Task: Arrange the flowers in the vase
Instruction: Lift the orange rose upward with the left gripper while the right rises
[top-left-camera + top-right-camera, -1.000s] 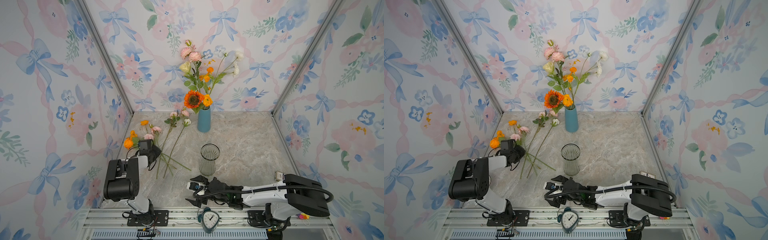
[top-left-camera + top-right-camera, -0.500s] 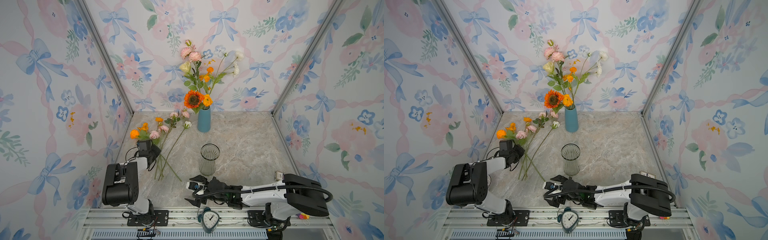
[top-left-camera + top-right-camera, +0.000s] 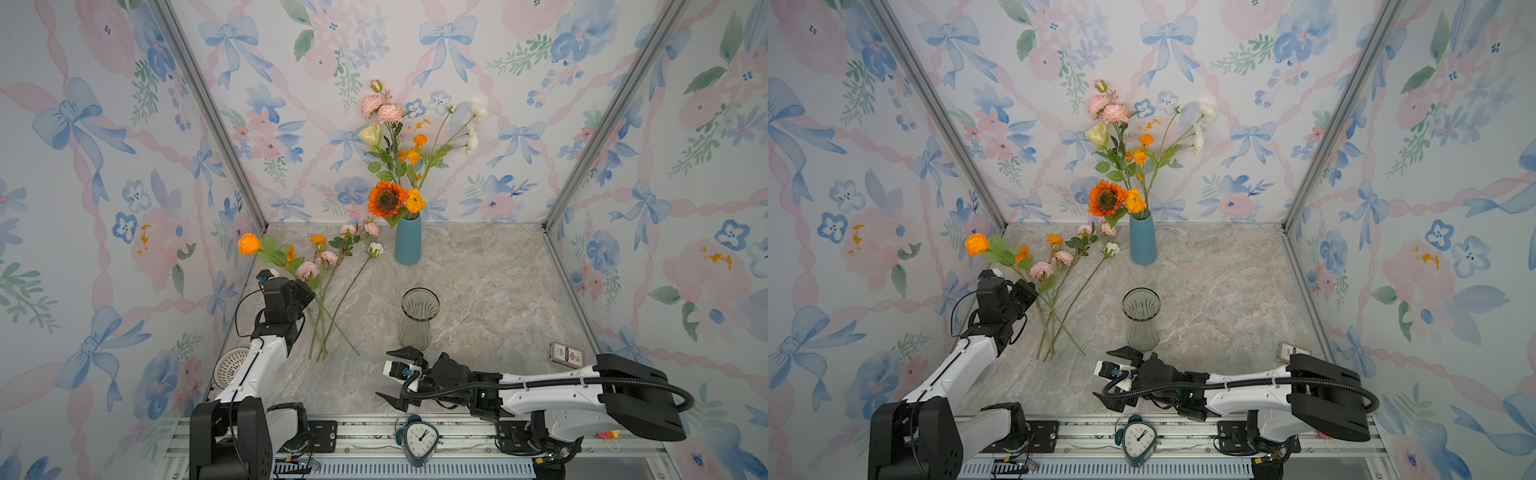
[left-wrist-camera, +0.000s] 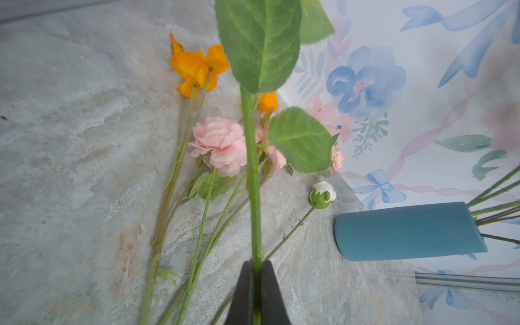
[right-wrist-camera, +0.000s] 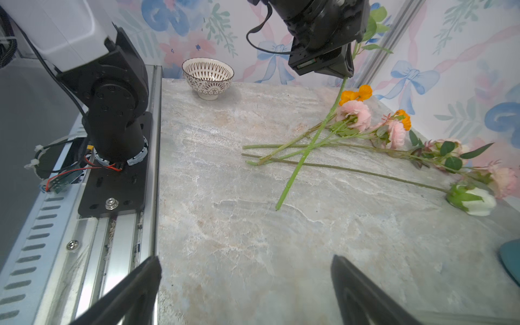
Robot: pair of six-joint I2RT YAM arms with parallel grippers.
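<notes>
A: From overhead, what has the left gripper (image 3: 306,294) got?
B: It's closed on one stem (image 3: 347,340), in both top views. The orange bloom (image 3: 248,243) on it shows against the left wall. Take the glass vase (image 3: 419,318) as the dial, twelve at the back wall: that gripper sits at about nine.
A: And the other flowers (image 3: 328,257)?
B: Lying on the table (image 3: 478,291) at ten to eleven, stems crossed, well apart from the glass vase, which is empty. More flowers stand in the blue vase (image 3: 408,243) at twelve.
A: The right gripper (image 3: 1101,373)?
B: Near seven, low by the front rail, jaws spread wide, nothing between them. A clock (image 3: 1138,440) sits at six.
A: Left wrist camera?
B: The two fingers (image 4: 243,292) pinch the green stem (image 4: 251,168), leaves close to the lens. Behind it, on the table, lie orange poppies (image 4: 197,67), a pink peony (image 4: 219,145) and a white bud (image 4: 323,194). The blue vase (image 4: 408,230) stands past the bud.
A: Right wrist camera?
B: Its own fingers (image 5: 126,295) stand far apart over bare table. Across from it the left gripper (image 5: 346,73) holds the stem (image 5: 309,149) slanting down over the others. Whether the cut end touches the table I can't tell. A patterned bowl (image 5: 208,77) stands near the left arm's base.
</notes>
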